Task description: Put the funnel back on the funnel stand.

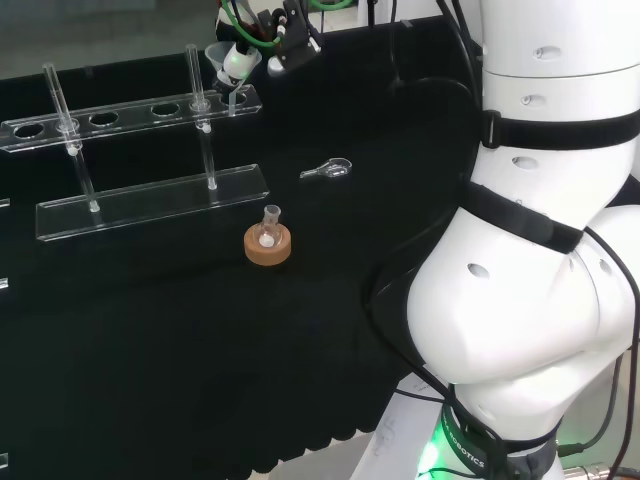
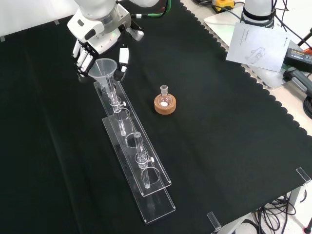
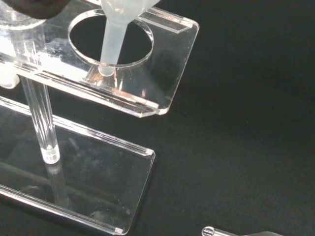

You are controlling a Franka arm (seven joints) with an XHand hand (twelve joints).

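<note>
The clear funnel (image 1: 232,62) (image 2: 104,71) (image 3: 114,39) hangs at the end of the clear acrylic funnel stand (image 1: 150,205) (image 2: 141,180) (image 3: 167,64). The black and white hand (image 1: 275,40) (image 2: 97,41) is shut on it, with fingers on one side of the cone and the thumb on the other. In the wrist view the stem slants down over the shelf's end hole, and its tip lies at the hole's rim. Whether the tip touches the shelf I cannot tell. The other holes of the shelf hold nothing.
A small round flask on a cork ring (image 1: 268,243) (image 2: 165,103) stands beside the stand. A small clear glass piece (image 1: 328,170) (image 3: 236,232) lies on the cloth near it. Papers (image 2: 258,46) and cables lie off the cloth's far right edge in the front view.
</note>
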